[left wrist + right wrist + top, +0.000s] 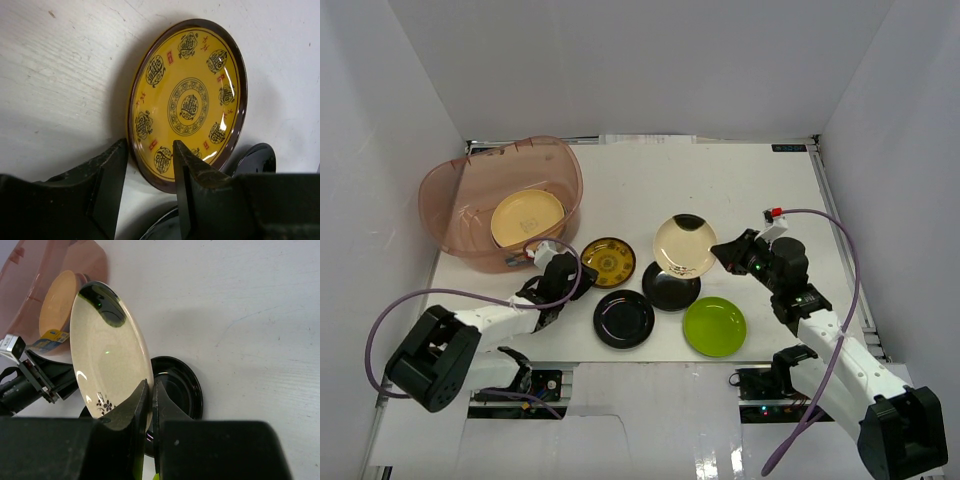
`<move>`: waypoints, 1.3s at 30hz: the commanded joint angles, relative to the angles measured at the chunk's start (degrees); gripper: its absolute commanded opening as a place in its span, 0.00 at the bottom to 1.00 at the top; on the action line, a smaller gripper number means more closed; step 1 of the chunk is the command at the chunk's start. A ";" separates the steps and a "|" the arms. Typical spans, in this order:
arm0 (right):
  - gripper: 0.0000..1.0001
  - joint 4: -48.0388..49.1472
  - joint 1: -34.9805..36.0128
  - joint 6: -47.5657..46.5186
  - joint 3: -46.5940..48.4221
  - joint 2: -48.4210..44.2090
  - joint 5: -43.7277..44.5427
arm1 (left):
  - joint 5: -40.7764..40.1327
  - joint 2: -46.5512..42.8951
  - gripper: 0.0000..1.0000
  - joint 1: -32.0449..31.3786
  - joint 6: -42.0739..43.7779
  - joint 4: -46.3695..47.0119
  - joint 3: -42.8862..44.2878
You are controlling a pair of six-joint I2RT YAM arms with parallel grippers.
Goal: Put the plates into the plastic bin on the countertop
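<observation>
The plastic bin (470,190) stands at the back left of the countertop (720,180) with an orange-yellow plate (527,217) inside. My left gripper (577,271) is open over the near-left rim of the yellow-patterned plate (187,100), which lies flat. One finger (182,160) is above the plate's inside, the other (117,160) outside its edge. My right gripper (150,385) is shut on the rim of a cream plate (107,340) and holds it tilted up above a black plate (182,382). In the top view the cream plate (682,245) hangs mid-table.
A second black plate (623,318) and a lime green plate (714,326) lie near the front edge. White walls enclose the table on three sides. The left arm's purple cable (440,295) loops at the front left, and the right arm's cable (845,250) arcs along the right side.
</observation>
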 commanded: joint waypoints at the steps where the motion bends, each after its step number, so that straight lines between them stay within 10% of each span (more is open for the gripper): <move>1: 0.08 1.59 -0.50 -1.21 0.26 -0.91 -1.93 | -3.94 3.27 0.51 -0.33 -1.84 7.59 0.50; 9: 0.08 -0.60 -1.20 -1.47 2.01 -2.92 0.00 | -3.59 4.78 0.00 -0.33 -0.09 6.20 1.03; 19: 0.08 -6.83 -1.73 -3.84 8.52 -10.56 4.39 | 1.07 -14.73 0.00 -1.47 7.73 -3.55 14.09; 26: 0.08 -10.80 -1.73 -4.29 11.51 -12.42 2.92 | -10.96 -15.37 0.00 0.97 17.83 -17.00 30.80; 34: 0.08 -11.86 -1.64 -5.69 13.18 -11.72 2.64 | 16.08 -7.02 0.00 34.86 16.18 -19.73 31.09; 39: 0.08 -8.61 -1.55 -4.03 13.01 -9.09 0.36 | 16.54 -3.14 0.00 37.64 19.07 -20.53 30.48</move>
